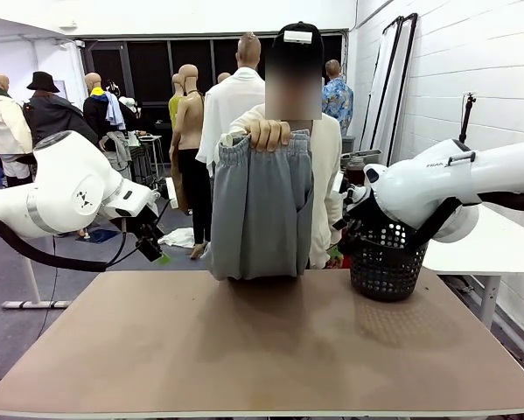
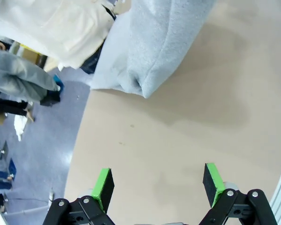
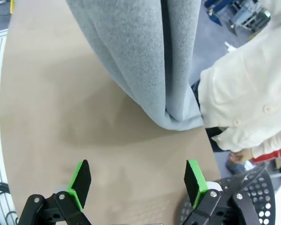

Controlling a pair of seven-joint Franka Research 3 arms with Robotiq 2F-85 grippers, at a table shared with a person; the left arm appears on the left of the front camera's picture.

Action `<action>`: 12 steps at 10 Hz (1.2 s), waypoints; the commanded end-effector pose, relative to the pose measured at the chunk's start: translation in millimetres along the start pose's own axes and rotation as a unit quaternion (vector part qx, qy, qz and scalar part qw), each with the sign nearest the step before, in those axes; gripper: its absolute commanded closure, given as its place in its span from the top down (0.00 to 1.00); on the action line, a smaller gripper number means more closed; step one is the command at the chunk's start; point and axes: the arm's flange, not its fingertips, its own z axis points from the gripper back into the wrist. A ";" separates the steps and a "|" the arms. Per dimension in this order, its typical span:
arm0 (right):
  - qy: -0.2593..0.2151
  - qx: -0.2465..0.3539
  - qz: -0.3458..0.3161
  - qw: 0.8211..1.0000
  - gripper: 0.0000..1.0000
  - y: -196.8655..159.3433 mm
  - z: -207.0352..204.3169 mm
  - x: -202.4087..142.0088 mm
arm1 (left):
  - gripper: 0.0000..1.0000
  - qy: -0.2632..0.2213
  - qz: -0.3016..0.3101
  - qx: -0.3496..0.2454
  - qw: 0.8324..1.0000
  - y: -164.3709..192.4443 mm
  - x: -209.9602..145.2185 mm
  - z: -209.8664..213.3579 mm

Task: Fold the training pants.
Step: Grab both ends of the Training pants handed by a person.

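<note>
Closest up is the brown table [image 1: 244,350], bare across its whole near half. At the far edge a person is holding the training pants [image 1: 262,210] up by the gathered waistband with 1 hand [image 1: 268,134]. The light grey fabric hangs straight down in front of their cream top [image 3: 253,103]. The bottom end of the pants just touches the tabletop right at that far edge, and both wrist views show it bunched a little there.

The left gripper [image 2: 156,180] hovers over the table on the robot's left, with its 2 green pads [image 2: 104,185] spread wide and nothing between them. It's near the pants but clearly apart from them. The right gripper [image 3: 138,180] is the same deal on the other side: fingers wide apart, empty, looking at the hanging fabric from a bit off.

A black perforated basket [image 1: 384,262] sits at the table's far right corner, just below the right arm, beside the pants but not touching them.
</note>
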 end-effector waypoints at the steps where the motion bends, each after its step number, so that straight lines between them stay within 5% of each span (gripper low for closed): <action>1: 0.005 0.008 -0.004 1.000 1.00 -9.2 -2.7 -4.6 | 1.00 -0.017 0.031 0.017 0.999 0.2 -1.6 -1.2; 7: 0.006 -0.005 0.004 1.000 1.00 1.2 3.1 2.0 | 1.00 -0.005 0.003 0.002 1.000 -1.4 1.7 -0.4; 12: -0.054 0.008 0.044 0.998 1.00 -29.1 -16.0 -2.3 | 1.00 -0.019 -0.102 -0.034 0.994 46.2 12.8 -0.8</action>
